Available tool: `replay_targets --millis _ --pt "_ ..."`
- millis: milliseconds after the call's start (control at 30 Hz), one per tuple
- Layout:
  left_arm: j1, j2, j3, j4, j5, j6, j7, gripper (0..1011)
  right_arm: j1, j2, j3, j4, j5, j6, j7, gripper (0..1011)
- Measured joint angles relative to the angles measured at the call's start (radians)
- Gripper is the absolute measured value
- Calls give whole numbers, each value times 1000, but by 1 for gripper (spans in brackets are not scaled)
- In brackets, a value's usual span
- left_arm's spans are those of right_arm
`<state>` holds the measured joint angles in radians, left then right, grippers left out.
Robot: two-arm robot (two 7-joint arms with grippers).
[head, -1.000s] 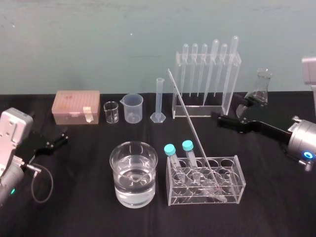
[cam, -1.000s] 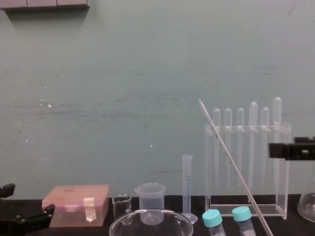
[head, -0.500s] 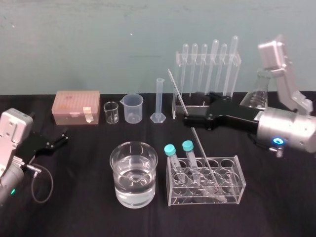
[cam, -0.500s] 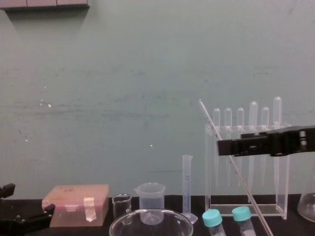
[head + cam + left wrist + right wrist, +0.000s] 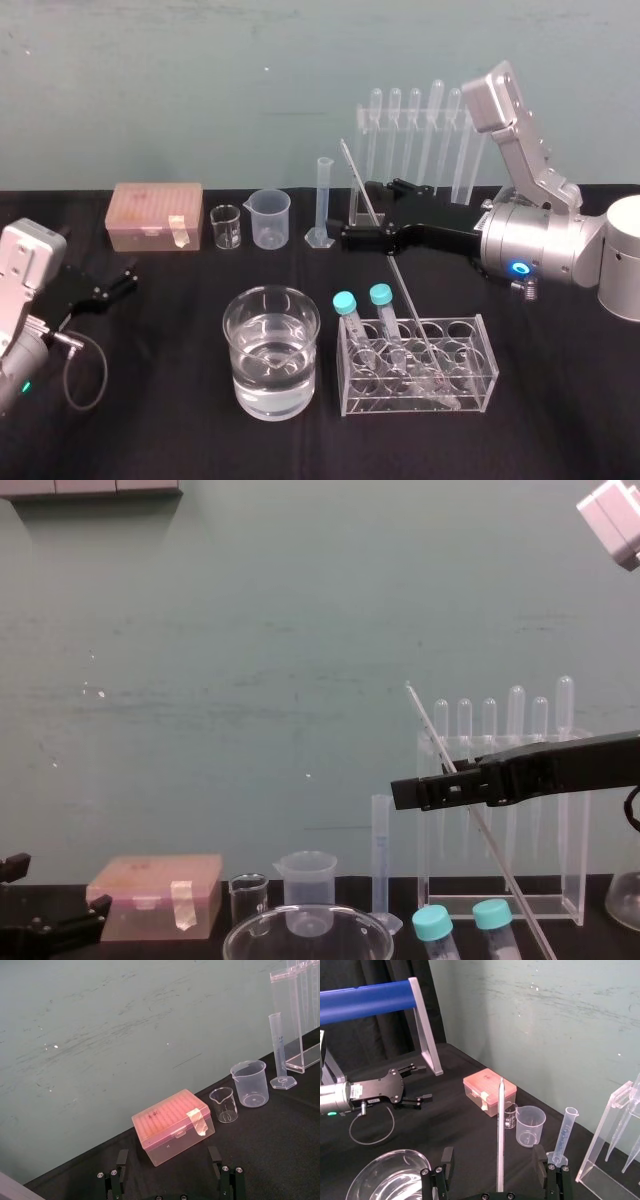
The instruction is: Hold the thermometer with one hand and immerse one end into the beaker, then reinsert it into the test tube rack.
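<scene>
While its lower end rests low inside the test tube rack (image 5: 482,372), the thermometer (image 5: 402,292) leans up and away toward the robot's left, its top reaching above the graduated cylinder (image 5: 323,200) in the head view. That rack is the low clear one at the front right of the black table (image 5: 150,420), and two blue-capped tubes (image 5: 345,302) stand tilted at its left end, beside the rod. The right gripper (image 5: 358,212) reaches in from the right at the rod's upper part, well above the rack. In the right wrist view its fingers (image 5: 446,1159) are spread wide, one on each side of the thermometer (image 5: 500,1135), and neither touches the glass. From the chest, the same gripper (image 5: 410,792) crosses the slanted rod in front of the tall pipette stand (image 5: 575,820). The beaker (image 5: 300,385), wide and roughly half full of clear liquid, stands just left of the rack, apart from it. Along the back of the table are a small plastic beaker (image 5: 270,218), a tiny glass beaker (image 5: 225,227) and a pink box (image 5: 157,215). The left gripper (image 5: 115,283) lies low at the table's left edge, near that box, its fingers (image 5: 122,1158) set wide apart and holding nothing.
</scene>
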<state>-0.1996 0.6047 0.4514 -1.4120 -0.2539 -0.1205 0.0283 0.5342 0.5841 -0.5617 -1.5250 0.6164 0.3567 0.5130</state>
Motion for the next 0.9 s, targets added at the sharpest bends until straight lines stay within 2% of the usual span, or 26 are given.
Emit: replay_targets --millis 333,567,767,800,833,900 --pt "0 0 0 0 0 0 0 1008 -3 2 2 -2 2 0 1 998" --pt "0 0 0 0 0 0 0 1008 -5 2 4 -3 4 0 1 862" --pt "0 0 0 0 0 0 0 1008 -5 3 4 -4 5 0 3 651" --pt "0 0 0 0 0 0 0 1008 -5 3 4 -4 5 0 3 651" --pt "0 0 0 0 0 0 0 1008 -5 3 5 -4 5 0 3 593" --pt "0 0 0 0 0 0 0 1008 -6 3 5 -4 5 0 3 551"
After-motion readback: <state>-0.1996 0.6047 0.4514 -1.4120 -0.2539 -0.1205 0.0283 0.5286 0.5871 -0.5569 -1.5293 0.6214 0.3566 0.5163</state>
